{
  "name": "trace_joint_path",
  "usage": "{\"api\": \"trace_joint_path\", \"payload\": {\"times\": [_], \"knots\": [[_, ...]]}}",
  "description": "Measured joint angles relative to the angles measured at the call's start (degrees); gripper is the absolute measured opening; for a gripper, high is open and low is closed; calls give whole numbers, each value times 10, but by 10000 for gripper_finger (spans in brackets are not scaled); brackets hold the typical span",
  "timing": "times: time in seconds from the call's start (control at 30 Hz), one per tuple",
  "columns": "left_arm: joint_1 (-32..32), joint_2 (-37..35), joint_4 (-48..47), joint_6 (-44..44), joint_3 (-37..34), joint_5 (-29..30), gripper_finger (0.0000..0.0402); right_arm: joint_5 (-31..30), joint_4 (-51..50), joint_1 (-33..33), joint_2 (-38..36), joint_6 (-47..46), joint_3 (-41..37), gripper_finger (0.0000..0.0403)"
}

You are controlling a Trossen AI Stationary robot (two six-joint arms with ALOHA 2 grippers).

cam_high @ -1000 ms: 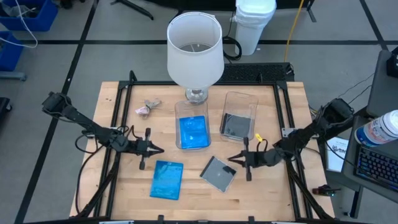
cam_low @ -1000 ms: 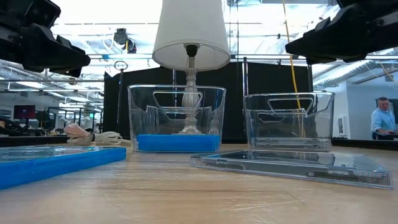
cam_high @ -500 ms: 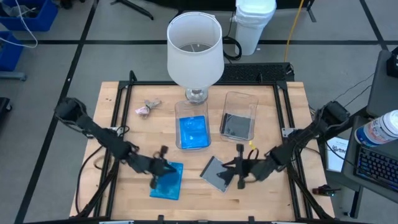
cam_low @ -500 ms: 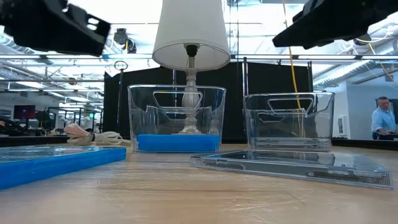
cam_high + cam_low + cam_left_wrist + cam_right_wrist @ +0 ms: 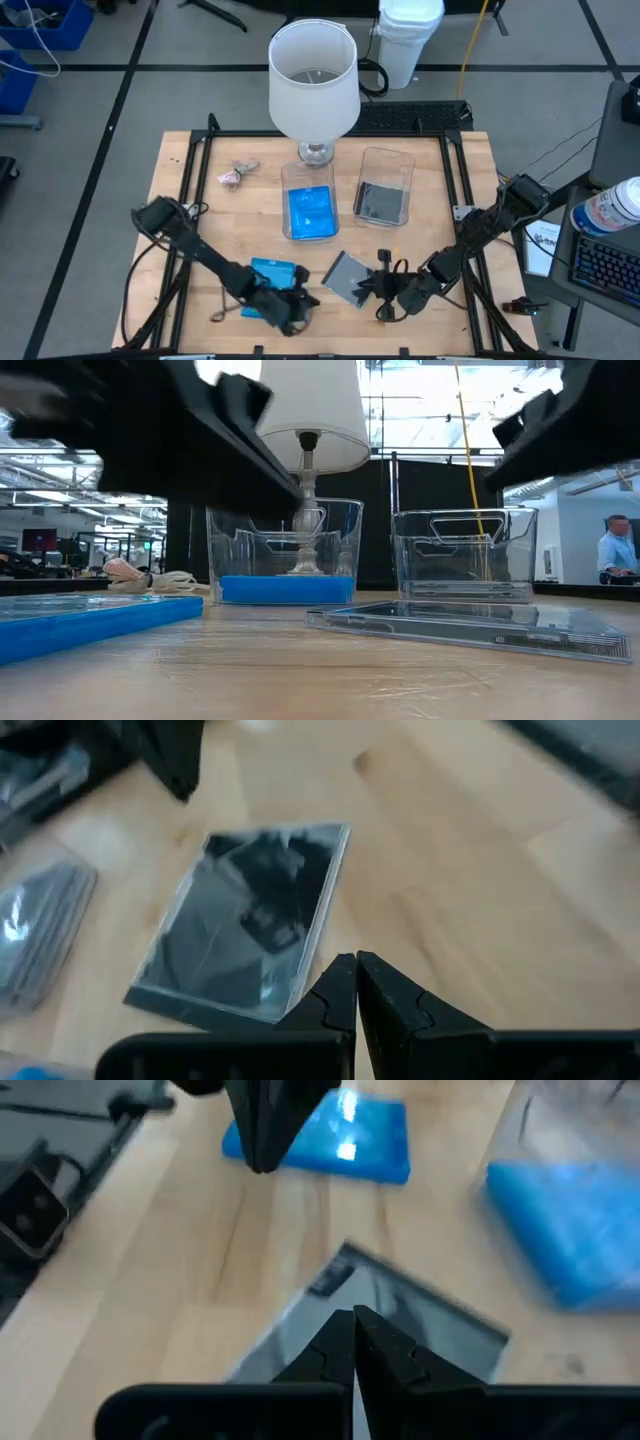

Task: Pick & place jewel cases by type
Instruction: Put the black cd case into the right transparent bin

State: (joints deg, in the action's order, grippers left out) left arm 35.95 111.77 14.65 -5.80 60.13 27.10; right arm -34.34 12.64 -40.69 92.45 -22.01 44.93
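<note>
Blue jewel case (image 5: pixel 95 622) beside grey jewel case (image 5: pixel 470 625)

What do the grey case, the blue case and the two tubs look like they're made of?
Grey case: smoky see-through plastic, glossy, probably hard. Blue case: opaque bright plastic with shiny glints. Both tubs: clear, rigid-looking plastic; the lamp base shows through one.

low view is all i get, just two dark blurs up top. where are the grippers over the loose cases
Observer: The left gripper is just past the right edge of the loose blue jewel case, fingers together, holding nothing.
Operator: and the right one
Observer: The right gripper is at the front right corner of the loose grey jewel case, fingers also together and empty.
Operator: what's in the tubs
Observer: The left tub holds a blue case; the right tub holds a grey one.
</note>
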Motion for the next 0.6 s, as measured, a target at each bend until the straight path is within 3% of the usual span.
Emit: {"api": "trace_joint_path", "payload": {"times": [0.13, 0.3, 0.6], "knots": [[-17, 39, -84, 66, 69, 50, 21, 11, -24, 1, 3, -44, 0, 0], [-32, 51, -172, 152, 103, 103, 21, -39, -74, 0, 3, -76, 0, 0], [-41, 51, -232, 269, 105, 73, 21, -64, -104, 17, 3, -106, 0, 0]]}}
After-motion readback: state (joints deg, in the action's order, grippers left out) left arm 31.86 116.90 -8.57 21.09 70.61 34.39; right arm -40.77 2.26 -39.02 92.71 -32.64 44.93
